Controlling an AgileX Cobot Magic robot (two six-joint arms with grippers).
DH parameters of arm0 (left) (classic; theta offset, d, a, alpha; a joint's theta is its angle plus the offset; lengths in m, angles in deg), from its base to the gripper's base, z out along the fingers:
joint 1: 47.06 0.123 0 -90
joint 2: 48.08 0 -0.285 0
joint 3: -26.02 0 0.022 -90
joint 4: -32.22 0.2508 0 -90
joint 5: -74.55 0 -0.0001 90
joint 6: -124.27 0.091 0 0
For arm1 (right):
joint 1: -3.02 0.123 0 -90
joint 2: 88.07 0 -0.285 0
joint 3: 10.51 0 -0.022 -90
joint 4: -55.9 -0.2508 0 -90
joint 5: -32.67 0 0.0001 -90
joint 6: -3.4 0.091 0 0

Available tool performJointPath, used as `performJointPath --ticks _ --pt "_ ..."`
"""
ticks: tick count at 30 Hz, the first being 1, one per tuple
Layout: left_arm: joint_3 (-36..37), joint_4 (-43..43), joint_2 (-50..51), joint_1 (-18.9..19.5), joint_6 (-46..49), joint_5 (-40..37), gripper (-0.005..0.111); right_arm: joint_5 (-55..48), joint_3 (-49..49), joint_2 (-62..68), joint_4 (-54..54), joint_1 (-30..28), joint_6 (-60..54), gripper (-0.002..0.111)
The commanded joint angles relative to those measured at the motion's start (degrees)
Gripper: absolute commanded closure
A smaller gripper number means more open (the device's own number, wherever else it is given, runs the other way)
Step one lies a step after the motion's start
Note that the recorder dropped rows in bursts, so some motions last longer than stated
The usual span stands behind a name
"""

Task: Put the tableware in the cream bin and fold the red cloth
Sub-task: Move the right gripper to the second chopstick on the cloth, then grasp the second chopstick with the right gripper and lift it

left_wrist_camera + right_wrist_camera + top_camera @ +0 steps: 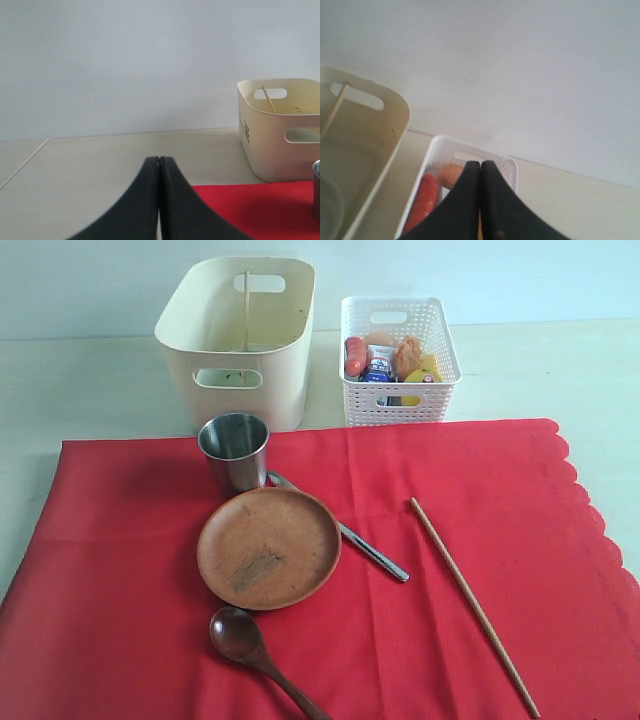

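Left tool (159, 161) sits well above the bare desk (90, 170), jaws pressed together, empty. The cream bin (275, 380) holds a leaning chopstick (245, 315). On the red cloth (480, 480) lie the steel cup (234, 448), plate (268, 547), spoon (240, 636), knife (372, 552) and a second chopstick (470, 600). There is open cloth toward the scalloped edge. Right tool (480, 164), closed and empty, points toward the food-filled white basket (400, 410).

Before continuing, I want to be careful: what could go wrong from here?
The metal knife lies partly under the wooden plate; pulling it may drag the plate. The steel cup stands close beside both and might tip. Folding the red cloth before it is cleared would scatter everything.
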Motion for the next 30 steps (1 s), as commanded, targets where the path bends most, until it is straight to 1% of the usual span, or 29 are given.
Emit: performJointPath --ticks 1,2,4,5,6,7,8,10,12,14,16,20,26,30 --pt "0.0 0.09 -0.37 0.06 -0.19 -0.09 0.107 2.59 16.35 -10.47 -2.58 -1.34 -1.46 0.108" --pt "0.0 0.09 -0.37 0.06 -0.19 -0.09 0.107 4.67 20.5 -12.65 -4.83 -2.08 -1.94 0.108" --pt "0.0 0.09 -0.37 0.06 -0.19 -0.09 0.107 9.79 36.01 -21.51 -13.6 -5.05 -3.87 0.108" --pt "0.0 0.09 -0.37 0.06 -0.19 -0.09 0.107 10.35 40.44 -23.75 -14.58 -5.53 -4.01 0.108" --pt "0.0 0.09 -0.37 0.06 -0.19 -0.09 0.107 10.35 48.5 -27.28 -17.71 -5.53 -4.47 0.108" --pt "0.0 0.09 -0.37 0.06 -0.19 -0.09 0.107 10.49 52.06 -28.85 -20.64 -5.53 -6.47 0.108" --pt "0.0 0.09 -0.37 0.06 -0.19 -0.09 0.107 10.64 57.31 -30.76 -28.58 -5.53 -11.26 0.108" --pt "0.0 0.09 -0.37 0.06 -0.19 -0.09 0.107 13.26 62.44 -31.3 -38.27 -5.53 -15.53 0.108" --pt "0.0 0.09 -0.37 0.06 -0.19 -0.09 0.107 18.47 64.91 -30.24 -43.62 -5.53 -15.53 0.108" --pt "0.0 0.09 -0.37 0.06 -0.19 -0.09 0.107 20.0 65.59 -28.97 -43.99 -5.53 -15.38 0.108" --pt "0.0 0.09 -0.37 0.06 -0.19 -0.09 0.107 21.61 65.68 -27.39 -43.89 -5.53 -15.38 0.103" --pt "0.0 0.09 -0.37 0.06 -0.19 -0.09 0.107 27.54 65.68 -22.58 -43.78 -5.53 -15.38 0.09" --pt "0.0 0.09 -0.37 0.06 -0.19 -0.09 0.107 27.82 65.68 -17.25 -43.35 -5.53 -15.49 0.073" --pt "0.0 0.09 -0.37 0.06 -0.19 -0.09 0.107 28.48 65.68 -15.25 -41.45 -5.53 -15.59 0.072"
